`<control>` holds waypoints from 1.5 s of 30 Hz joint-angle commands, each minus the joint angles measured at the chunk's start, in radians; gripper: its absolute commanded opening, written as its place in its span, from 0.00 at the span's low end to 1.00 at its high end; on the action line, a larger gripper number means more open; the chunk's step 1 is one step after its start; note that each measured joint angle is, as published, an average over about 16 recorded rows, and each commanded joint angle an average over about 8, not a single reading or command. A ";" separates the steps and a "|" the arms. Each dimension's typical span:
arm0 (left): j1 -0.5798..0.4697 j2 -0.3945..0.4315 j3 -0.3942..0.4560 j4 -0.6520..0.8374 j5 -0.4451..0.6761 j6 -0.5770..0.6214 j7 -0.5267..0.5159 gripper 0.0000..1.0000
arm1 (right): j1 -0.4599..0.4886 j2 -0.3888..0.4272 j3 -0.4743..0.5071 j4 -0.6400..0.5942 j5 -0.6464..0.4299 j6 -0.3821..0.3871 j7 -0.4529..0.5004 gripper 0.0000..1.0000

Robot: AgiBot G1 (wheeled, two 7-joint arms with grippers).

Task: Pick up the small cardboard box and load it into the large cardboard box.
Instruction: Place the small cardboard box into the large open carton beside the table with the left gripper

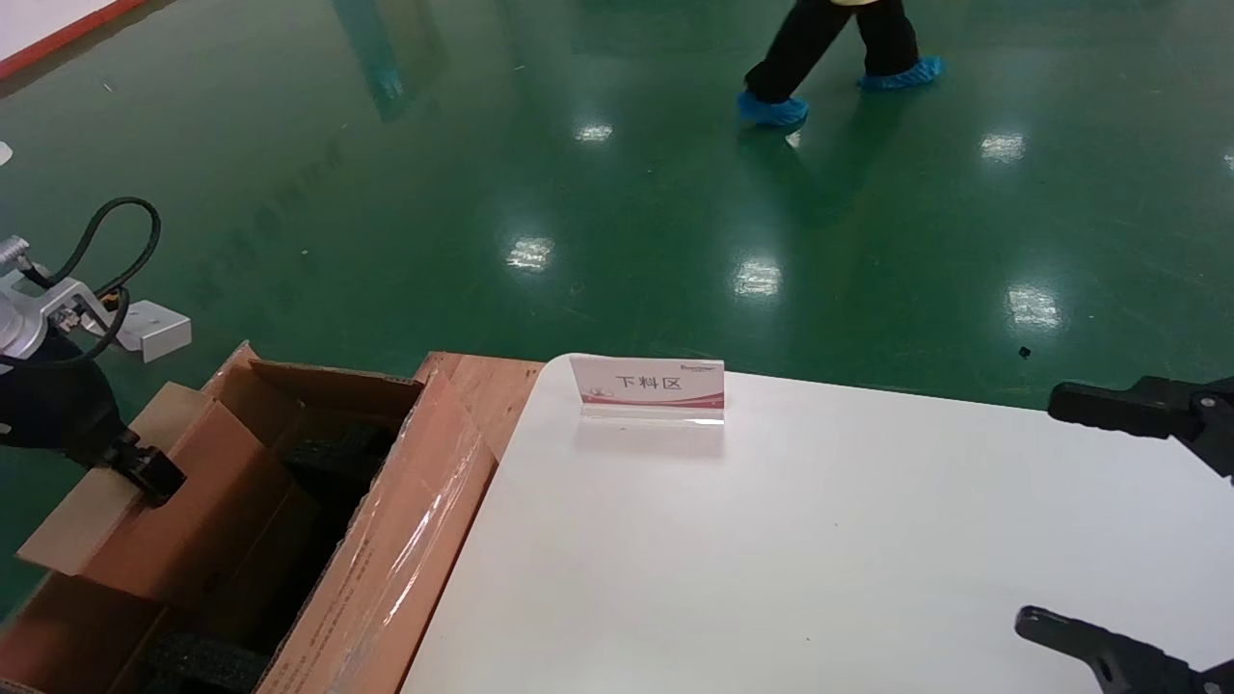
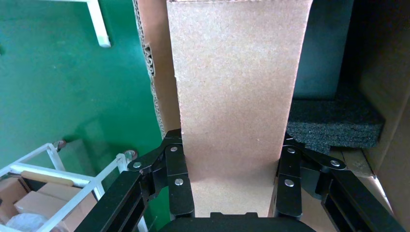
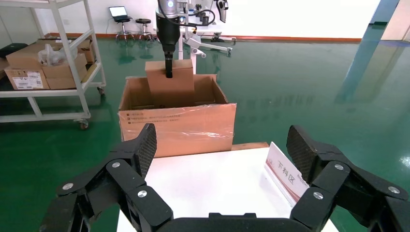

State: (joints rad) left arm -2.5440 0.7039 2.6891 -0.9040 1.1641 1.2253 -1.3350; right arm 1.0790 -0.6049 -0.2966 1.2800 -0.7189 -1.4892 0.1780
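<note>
1. Carton fills the lower left of the head view, flaps open, black foam inside, glossy tape on the flap beside the white table.
2. Left arm reaches in from the left edge, slanting down over the carton's left side.
3. Small box sits tilted in the carton's mouth, lower end inside, upper end above the rim.
4. Left gripper is clamped on that upper end, fingers pressed to both edges.
5. Right gripper hangs at the right edge over the table, jaws wide apart, holding nothing.
6. Sign stands at the table's far edge.
</note>
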 commanded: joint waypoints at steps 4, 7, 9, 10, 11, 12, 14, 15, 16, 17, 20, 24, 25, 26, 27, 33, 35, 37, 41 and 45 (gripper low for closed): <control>0.027 0.000 -0.004 0.024 -0.010 -0.005 0.013 0.00 | 0.000 0.000 0.000 0.000 0.000 0.000 0.000 1.00; 0.044 0.000 -0.006 0.038 -0.018 -0.006 0.018 0.00 | 0.000 0.000 0.000 0.000 0.000 0.000 0.000 1.00; 0.056 0.000 -0.008 0.048 -0.023 -0.006 0.021 0.00 | 0.000 0.000 -0.001 0.000 0.000 0.000 0.000 1.00; 0.062 0.000 -0.008 0.054 -0.026 -0.006 0.023 0.00 | 0.000 0.000 -0.001 0.000 0.000 0.000 0.000 1.00; 0.068 0.000 -0.009 0.060 -0.029 -0.007 0.024 0.00 | 0.000 0.000 -0.001 0.000 0.000 0.000 0.000 1.00; 0.074 0.000 -0.010 0.066 -0.032 -0.007 0.026 0.00 | 0.000 0.000 -0.001 0.000 0.000 0.000 0.000 1.00; 0.087 0.000 -0.011 0.078 -0.037 -0.008 0.029 0.00 | 0.000 0.000 -0.001 0.000 0.001 0.000 0.000 1.00; 0.093 0.000 -0.012 0.084 -0.040 -0.008 0.031 0.00 | 0.000 0.000 -0.001 0.000 0.001 0.000 0.000 1.00; 0.100 0.000 -0.013 0.091 -0.043 -0.009 0.033 0.00 | 0.000 0.000 -0.001 0.000 0.001 0.000 0.000 1.00; 0.106 0.000 -0.013 0.097 -0.046 -0.009 0.035 0.00 | 0.000 0.000 -0.001 0.000 0.001 0.000 0.000 1.00; 0.127 -0.001 -0.016 0.118 -0.054 -0.010 0.040 0.00 | 0.000 0.000 -0.001 0.000 0.001 0.000 -0.001 1.00; 0.154 0.001 -0.019 0.146 -0.066 -0.009 0.049 0.00 | 0.000 0.001 -0.001 0.000 0.001 0.001 -0.001 1.00; 0.161 0.001 -0.020 0.154 -0.069 -0.009 0.051 0.00 | 0.000 0.001 -0.001 0.000 0.001 0.001 -0.001 1.00; 0.167 0.002 -0.021 0.161 -0.072 -0.009 0.054 0.00 | 0.000 0.001 -0.001 0.000 0.001 0.001 -0.001 1.00; 0.174 0.003 -0.023 0.169 -0.075 -0.009 0.057 0.00 | 0.000 0.001 -0.001 0.000 0.001 0.001 -0.001 1.00; 0.213 0.011 -0.030 0.217 -0.093 -0.005 0.076 0.00 | 0.000 0.001 -0.002 0.000 0.001 0.001 -0.001 1.00; 0.225 0.014 -0.033 0.232 -0.098 -0.002 0.082 0.00 | 0.000 0.001 -0.002 0.000 0.001 0.001 -0.001 1.00; 0.238 0.019 -0.035 0.248 -0.104 0.002 0.088 0.00 | 0.000 0.001 -0.002 0.000 0.001 0.001 -0.001 1.00; 0.262 0.027 -0.038 0.278 -0.114 0.012 0.094 0.00 | 0.000 0.001 -0.002 0.000 0.001 0.001 -0.001 1.00; 0.287 0.033 -0.041 0.310 -0.126 0.021 0.097 0.00 | 0.001 0.001 -0.002 0.000 0.002 0.001 -0.001 1.00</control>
State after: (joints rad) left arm -2.2570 0.7368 2.6475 -0.5938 1.0379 1.2456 -1.2367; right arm 1.0796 -0.6039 -0.2990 1.2800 -0.7173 -1.4882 0.1769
